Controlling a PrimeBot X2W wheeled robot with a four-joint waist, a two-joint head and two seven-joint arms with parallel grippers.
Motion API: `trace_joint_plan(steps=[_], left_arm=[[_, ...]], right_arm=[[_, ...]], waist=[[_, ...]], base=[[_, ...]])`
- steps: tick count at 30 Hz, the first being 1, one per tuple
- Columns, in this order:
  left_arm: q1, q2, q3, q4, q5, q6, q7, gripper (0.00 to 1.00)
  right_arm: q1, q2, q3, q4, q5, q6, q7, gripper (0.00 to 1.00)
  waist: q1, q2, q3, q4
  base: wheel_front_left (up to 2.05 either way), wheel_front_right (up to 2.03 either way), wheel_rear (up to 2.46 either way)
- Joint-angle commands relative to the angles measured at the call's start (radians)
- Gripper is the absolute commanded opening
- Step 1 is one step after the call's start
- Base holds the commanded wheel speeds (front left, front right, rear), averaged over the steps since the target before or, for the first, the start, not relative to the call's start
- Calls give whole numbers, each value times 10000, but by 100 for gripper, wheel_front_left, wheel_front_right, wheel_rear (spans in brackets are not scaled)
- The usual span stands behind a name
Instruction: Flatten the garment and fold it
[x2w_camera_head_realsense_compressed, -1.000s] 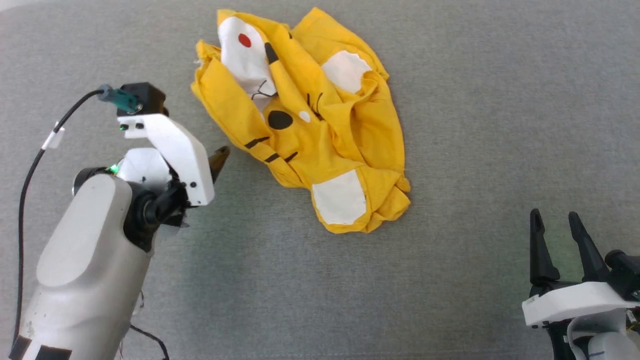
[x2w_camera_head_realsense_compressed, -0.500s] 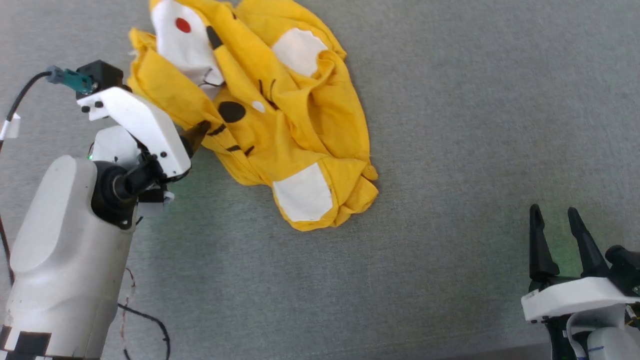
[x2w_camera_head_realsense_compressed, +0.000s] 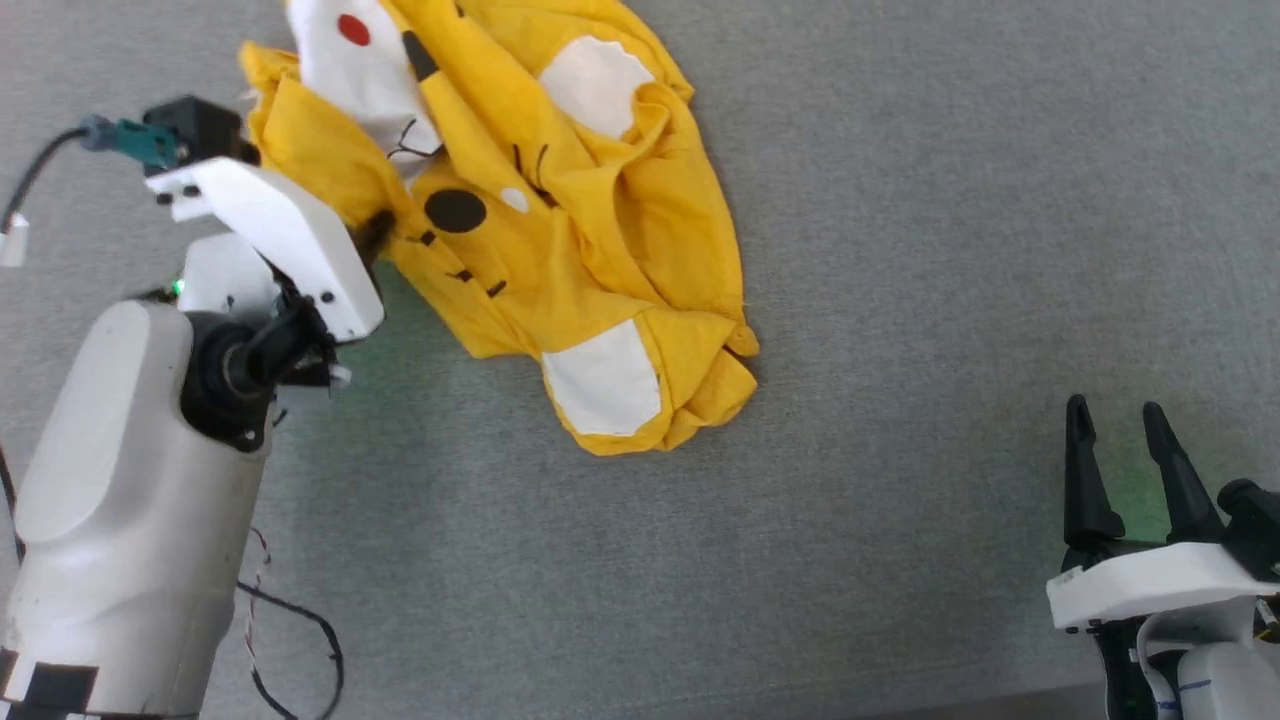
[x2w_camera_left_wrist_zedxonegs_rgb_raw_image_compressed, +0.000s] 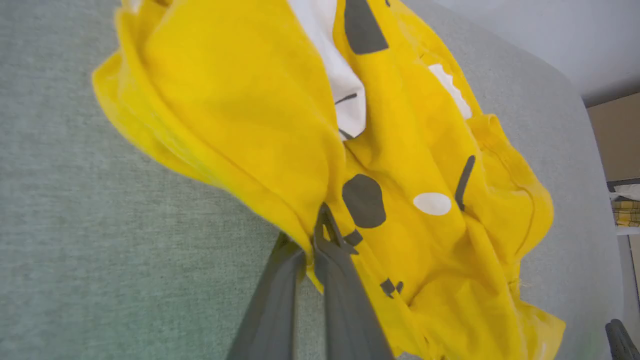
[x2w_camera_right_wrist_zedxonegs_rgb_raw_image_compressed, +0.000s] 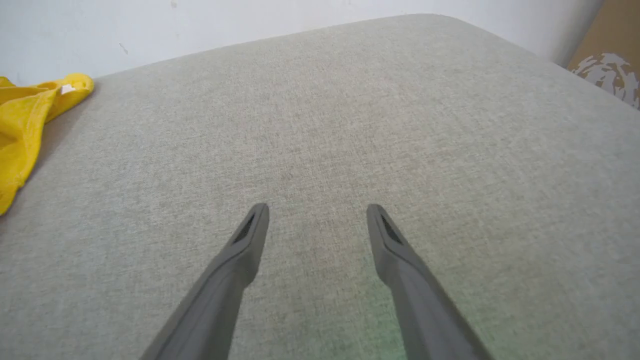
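The crumpled bright yellow cotton T-shirt (x2w_camera_head_realsense_compressed: 600, 250) lies at eleven o'clock on the grey woven surface (x2w_camera_head_realsense_compressed: 950, 250). The left gripper (x2w_camera_head_realsense_compressed: 375, 230) pinches a fold at its nine o'clock edge; the right gripper (x2w_camera_head_realsense_compressed: 1115, 410), at four o'clock, holds its fingers apart.

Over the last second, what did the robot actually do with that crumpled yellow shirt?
The left tool reached forward to the left edge of the garment and closed on a fold; a second ago it stopped short of the cloth. The garment stays crumpled on the grey surface; the right tool stays open, well apart from it.
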Motion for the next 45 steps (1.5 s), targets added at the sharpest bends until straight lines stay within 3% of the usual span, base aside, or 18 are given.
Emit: trace_joint_plan(steps=[1,8,15,20,26,27,28,37,45], left_arm=[[-66,-20,122,-230,-104,-49,-169,0],[1531,-23,963,-2175,-486,129,-1219,0],[4938,-531,1779,-4077,-461,1089,-2681,0],[6627,-1135,2238,-4149,-603,1455,-3575,0],[7369,-1533,2066,-3617,-540,1417,-4027,0],[7370,-1597,2014,-3543,-522,1376,-4108,89],[7344,-1663,1980,-3479,-504,1332,-4215,100],[7122,-1726,1885,-4116,116,760,-5572,100],[7190,-1519,1546,-4738,2721,499,-8713,100]], right_arm=[[-106,20,-28,2,-16,-9,-45,100],[87,20,-93,86,-16,-9,-50,100],[246,20,-217,52,-90,-9,-51,100],[293,20,-278,26,-181,-9,-48,100],[432,20,-380,16,-265,-9,39,100],[470,20,-391,18,-276,-9,54,100],[508,20,-396,19,-283,-9,68,100],[746,20,-313,-77,-286,-9,205,100],[957,20,-295,-255,-309,-9,284,100]], waist=[[-2,0,-187,176],[-2,0,-679,643],[-2,0,-865,1040],[-2,0,-959,1233],[-2,0,-1257,1418],[-2,0,-1321,1452],[-2,0,-1392,1488],[-2,0,-1864,1618],[-2,0,-2087,1531]], base=[[0,0,0],[0,0,0],[0,0,0],[0,0,0],[0,0,0],[0,0,0],[0,0,0],[0,0,0],[0,0,0]])
